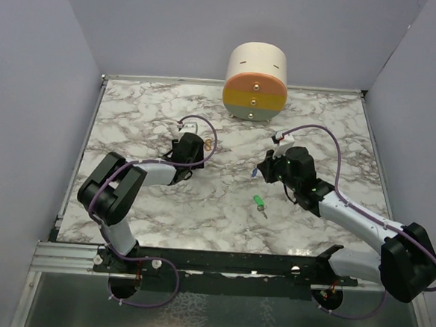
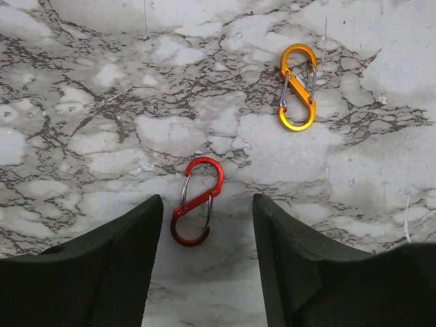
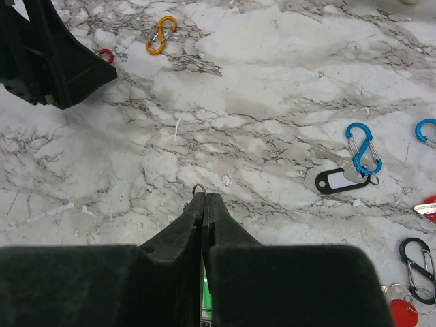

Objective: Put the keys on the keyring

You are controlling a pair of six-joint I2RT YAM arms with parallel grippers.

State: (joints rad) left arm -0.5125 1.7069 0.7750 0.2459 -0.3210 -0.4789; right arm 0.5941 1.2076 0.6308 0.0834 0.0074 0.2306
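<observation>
L arm point(image 1: 153, 175) & R arm point(image 1: 349, 216): white links, blk joints, purple cables; blk wedge claw fingers point(image 2: 102, 272).

Rnd pastel box point(image 1: 255, 80), marble tbl point(image 1: 199, 216)

Lots out of sight!
Right fingers point(image 3: 178, 235) bury all but a metal loop point(image 3: 198, 189) tip; a blue clip point(image 3: 428, 132) is sliced by the edge, and a red clip point(image 3: 106, 54) sits half behind the left arm point(image 3: 48, 54).

Right hand point(image 3: 204, 198) pinched closed on small metal ring point(image 3: 198, 189); blue clip point(image 3: 363, 148), black-tagged key point(image 3: 337, 163) at right.
</observation>
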